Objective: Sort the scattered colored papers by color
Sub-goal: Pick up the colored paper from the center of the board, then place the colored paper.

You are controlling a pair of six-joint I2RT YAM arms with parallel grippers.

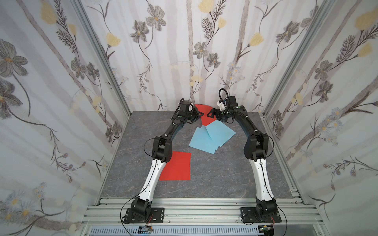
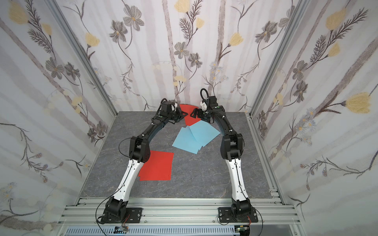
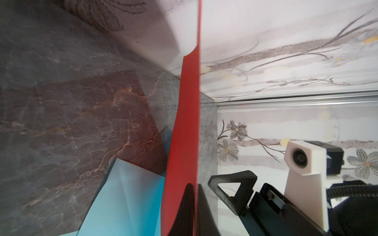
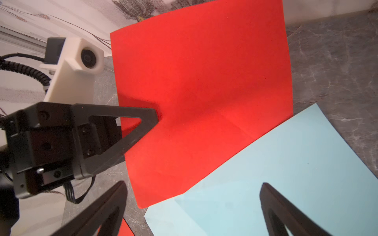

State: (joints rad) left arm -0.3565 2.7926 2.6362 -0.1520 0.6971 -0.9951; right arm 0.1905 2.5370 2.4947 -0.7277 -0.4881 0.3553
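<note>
My left gripper (image 1: 198, 113) (image 3: 194, 187) is shut on the edge of a red paper (image 1: 206, 120) (image 3: 186, 122) (image 4: 204, 81) at the back of the table. This sheet stands lifted and curls up toward the back wall. My right gripper (image 1: 211, 114) (image 4: 193, 183) faces it from the other side, open and empty, above the seam between the red sheet and the light blue papers (image 1: 210, 137) (image 2: 194, 137) (image 4: 276, 173). These blue sheets overlap in a loose pile at mid table. Another red paper (image 1: 177, 166) (image 2: 157, 166) lies flat at front left, partly under the left arm.
The grey marble tabletop (image 1: 225, 175) is boxed in by flowered walls on three sides. The back wall (image 1: 190, 61) is right behind both grippers. An aluminium rail (image 1: 194, 212) with both arm bases runs along the front edge.
</note>
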